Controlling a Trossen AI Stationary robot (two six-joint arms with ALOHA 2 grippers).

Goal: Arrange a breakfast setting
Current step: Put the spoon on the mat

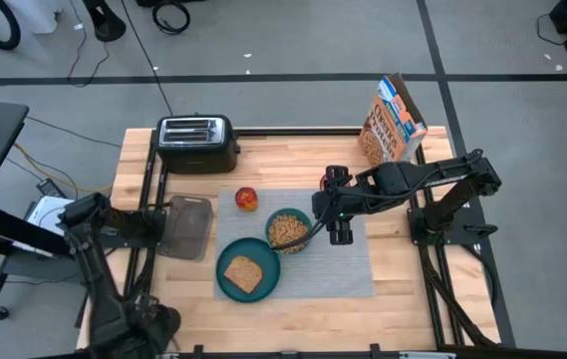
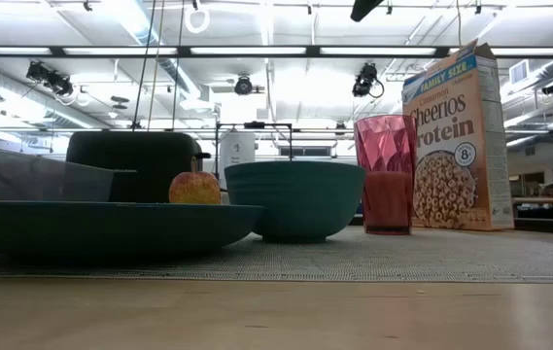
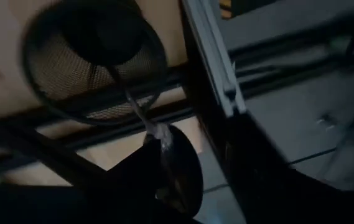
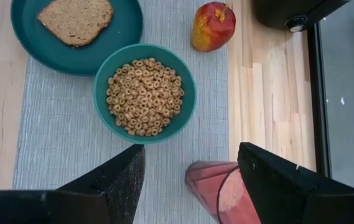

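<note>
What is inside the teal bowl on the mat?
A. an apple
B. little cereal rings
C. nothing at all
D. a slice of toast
B. The teal bowl is full of small round cereal rings, while the toast slice lies on the teal plate and the red-orange fruit sits on the placemat beside them.
</note>
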